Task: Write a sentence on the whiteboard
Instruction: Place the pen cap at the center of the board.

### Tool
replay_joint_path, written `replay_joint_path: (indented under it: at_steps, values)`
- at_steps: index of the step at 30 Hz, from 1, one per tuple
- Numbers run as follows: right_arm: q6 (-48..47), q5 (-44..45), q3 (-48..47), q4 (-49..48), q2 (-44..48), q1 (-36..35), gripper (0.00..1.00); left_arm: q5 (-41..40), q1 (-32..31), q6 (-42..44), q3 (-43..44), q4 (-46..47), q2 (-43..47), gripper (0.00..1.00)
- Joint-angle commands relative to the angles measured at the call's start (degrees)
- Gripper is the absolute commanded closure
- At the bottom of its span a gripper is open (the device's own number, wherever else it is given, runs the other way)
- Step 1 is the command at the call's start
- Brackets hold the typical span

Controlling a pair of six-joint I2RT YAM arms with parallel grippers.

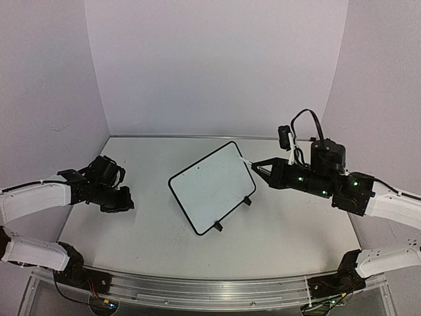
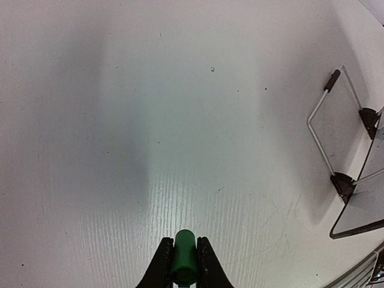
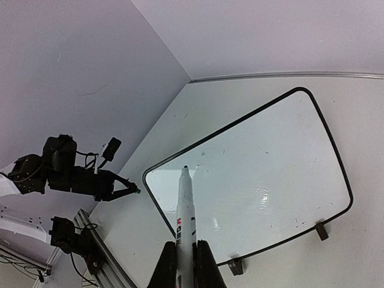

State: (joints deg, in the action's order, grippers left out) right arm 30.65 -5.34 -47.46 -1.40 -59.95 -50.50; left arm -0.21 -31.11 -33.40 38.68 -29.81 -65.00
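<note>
white table (image 1: 296, 230); whiteboard (image 1: 212, 186) propped upright mid-table

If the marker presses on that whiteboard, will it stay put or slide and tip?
Probably slides: the whiteboard stands propped on two small feet on a smooth table, only a wire stand bracing it. Thin frame suggests light but stiff.

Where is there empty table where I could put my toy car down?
The widest bare patch lies between the left arm and the whiteboard. Another runs from its feet to the metal rail. A strip behind it reaches the back wall. It is crowded on the right, where the right arm holds a marker by the board's corner.
</note>
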Motion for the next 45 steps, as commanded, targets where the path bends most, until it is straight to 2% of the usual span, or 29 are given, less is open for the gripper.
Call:
replay_joint_path:
  at_steps: [1, 7, 15, 28, 31, 33, 36, 45]
  values:
    - [-2.19, -2.7, -2.9, 0.69, -1.99, 0.01, 1.0, -1.12, 0.0, -0.76, -1.3, 5.75, -1.53, 1.0]
    - [-2.54, -2.4, -2.94, 0.69, -2.71, 0.04, 1.0, -1.36, 0.0, -0.87, -1.14, 5.05, -6.48, 0.98]
    - [-3.3, -4.1, -2.68, 1.01, -2.99, 0.03, 1.0, -0.15, 0.0, -0.35, -0.59, 5.39, -7.67, 0.75]
    - [-3.78, -4.99, -2.55, 1.31, -2.44, 0.0, 1.0, 0.45, 0.0, 0.99, -0.04, 5.39, -7.34, 0.55]
    - [-3.77, -5.13, -2.55, 1.31, -2.74, 0.05, 1.0, 3.1, 0.0, 2.02, 0.25, 5.96, -7.61, 0.43]
    - [-3.76, -5.21, -2.55, 1.31, -2.93, 0.0, 1.0, 3.2, 0.0, 2.55, 0.7, 5.5, -8.09, 0.3]
    - [-3.89, -5.34, -2.67, 1.31, -3.2, 0.01, 1.0, 2.26, 0.0, 3.16, 1.44, 4.31, -8.83, 0.19]
    - [-4.71, -7.27, -3.19, 1.31, -3.96, -0.04, 1.0, 0.76, 0.0, 3.37, 2.5, 3.62, -5.63, 0.16]
